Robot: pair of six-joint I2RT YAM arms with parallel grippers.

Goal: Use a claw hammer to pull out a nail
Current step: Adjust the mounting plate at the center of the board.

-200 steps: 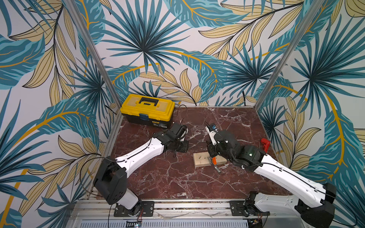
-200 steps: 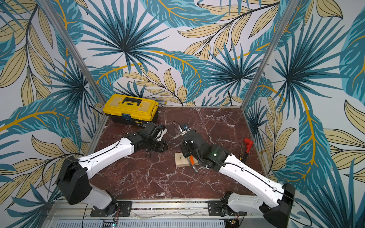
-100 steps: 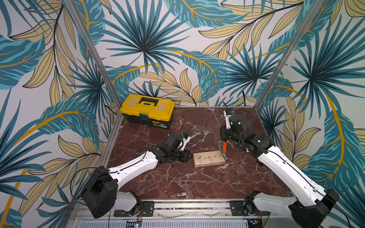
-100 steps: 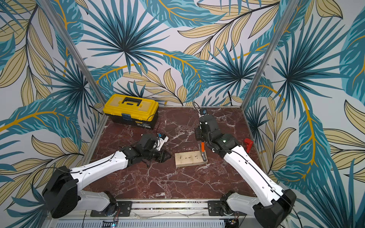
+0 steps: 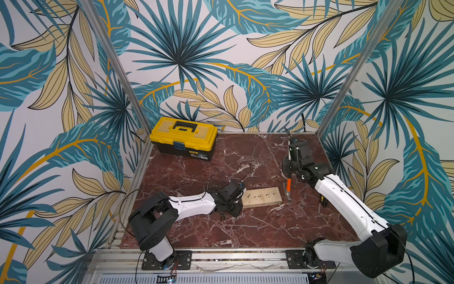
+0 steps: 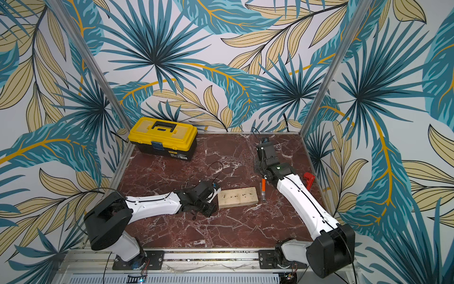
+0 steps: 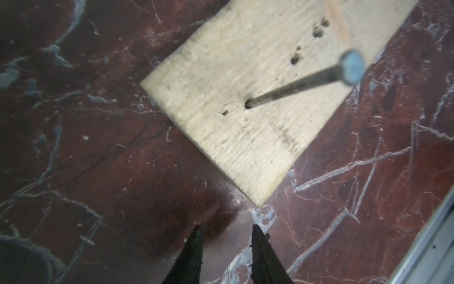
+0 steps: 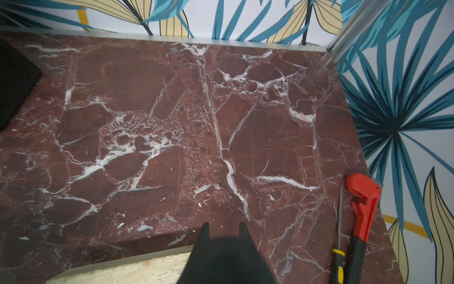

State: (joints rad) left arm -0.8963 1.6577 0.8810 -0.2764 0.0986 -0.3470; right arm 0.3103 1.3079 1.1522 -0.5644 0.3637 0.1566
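Currently: hammer gripped, nail standing in board

Right gripper (image 5: 289, 173) is pressed together on the black lower shaft of the claw hammer (image 5: 289, 184), which hangs head-down beneath it. The silver head sits just beside the end of the wooden board (image 5: 261, 196) nearest this gripper (contact with the table: cannot tell). Left gripper (image 7: 226, 236) is spread, with nothing between its jaws, low over the marble table (image 7: 98, 172). Just ahead of its tips lies a board corner. Further ahead the nail (image 7: 294, 84) stands in the board, most of its shank showing, among empty holes. Out beside the right gripper, along the wall, lie a red wrench (image 8: 363, 204) and a slim yellow-handled tool (image 8: 340, 221). Farthest off is the yellow toolbox (image 5: 183, 136).
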